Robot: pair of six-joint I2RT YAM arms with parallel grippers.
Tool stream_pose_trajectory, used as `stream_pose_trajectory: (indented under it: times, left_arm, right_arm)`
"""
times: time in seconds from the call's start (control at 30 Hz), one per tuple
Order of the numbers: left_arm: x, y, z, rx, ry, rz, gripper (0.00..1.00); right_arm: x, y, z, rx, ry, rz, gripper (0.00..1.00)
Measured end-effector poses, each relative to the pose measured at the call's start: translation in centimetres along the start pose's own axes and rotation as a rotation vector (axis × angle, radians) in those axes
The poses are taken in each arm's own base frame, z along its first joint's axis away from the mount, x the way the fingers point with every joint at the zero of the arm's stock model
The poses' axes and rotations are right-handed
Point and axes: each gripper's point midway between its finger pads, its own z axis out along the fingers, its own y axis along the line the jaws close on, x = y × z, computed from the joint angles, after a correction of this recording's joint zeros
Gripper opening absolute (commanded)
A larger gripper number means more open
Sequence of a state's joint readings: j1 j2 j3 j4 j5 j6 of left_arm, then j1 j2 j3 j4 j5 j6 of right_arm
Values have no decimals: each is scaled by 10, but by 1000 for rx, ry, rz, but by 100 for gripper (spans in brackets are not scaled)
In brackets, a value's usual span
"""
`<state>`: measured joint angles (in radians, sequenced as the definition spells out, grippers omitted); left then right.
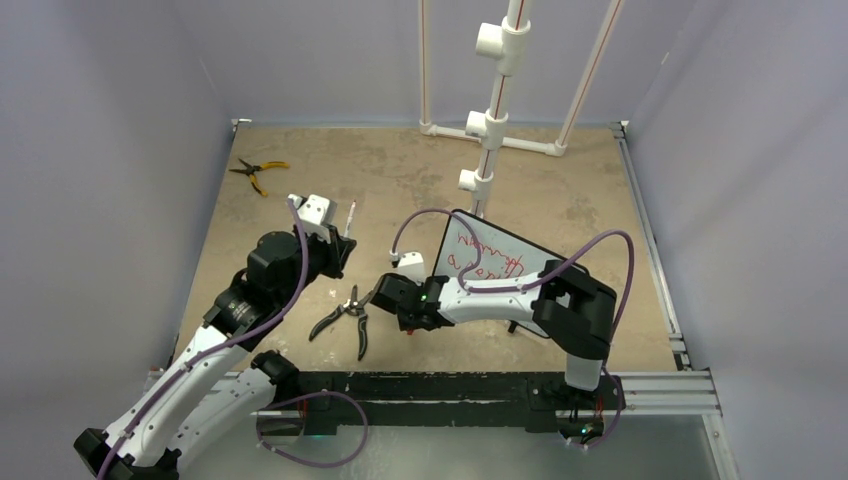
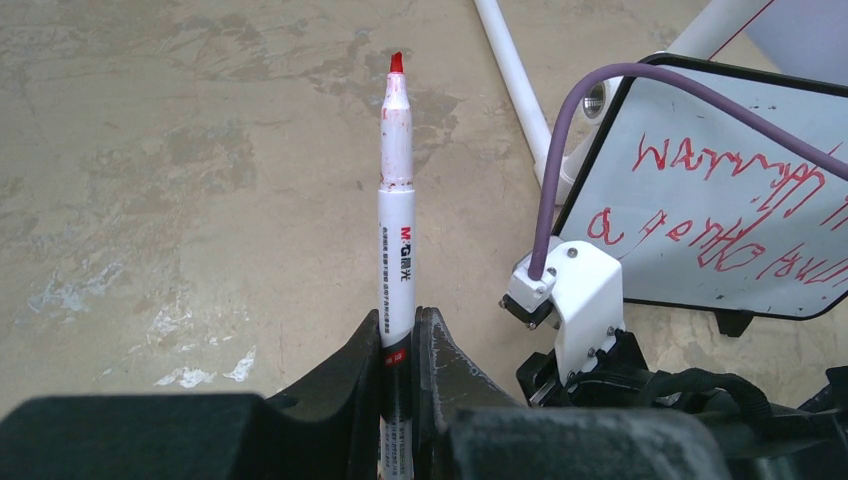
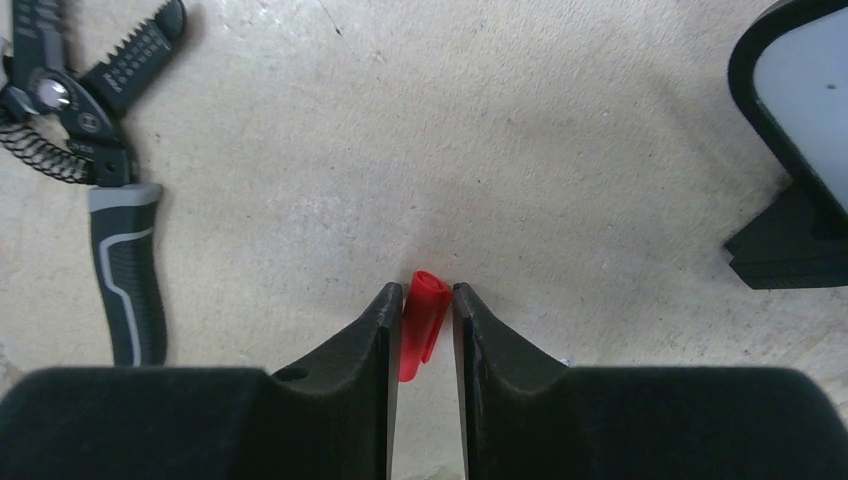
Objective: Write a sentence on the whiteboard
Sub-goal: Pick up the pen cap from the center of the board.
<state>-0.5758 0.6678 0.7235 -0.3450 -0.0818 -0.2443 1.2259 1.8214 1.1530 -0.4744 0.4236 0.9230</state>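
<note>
Whiteboard (image 2: 690, 205) bearing red sentence (image 2: 665, 158) (two lines); left gripper (image 2: 400, 325) pinching marker (image 2: 397, 240), right gripper (image 3: 427, 295) open around cap (image 3: 422, 325)

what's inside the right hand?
A red marker cap sits between the fingers of the right hand. Its lower end shows between them, so its full length can be seen.
</note>
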Motion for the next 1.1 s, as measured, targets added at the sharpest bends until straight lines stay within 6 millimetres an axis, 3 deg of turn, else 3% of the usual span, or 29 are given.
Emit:
stream_pose_trajectory:
  times: [0.37,0.7,0.8,0.97,1.1]
  left_arm:
    - [0,-1,0,5,2,-5,0]
    - [2,-4,0,22,7,-8,0]
    - [2,-11,1,57,6,-26,0]
    - [17,-30,2,166,35,-72,0]
    - [32,-48,-2,273,75,-104,0]
  right_arm:
    - [8,3,4,-3,35,33,29]
    - [10,3,2,4,52,68,0]
    - [10,0,-1,14,54,70,0]
    - [-9,-8,-26,-12,1,104,0]
    - [-43,-18,-60,-81,-108,184,0]
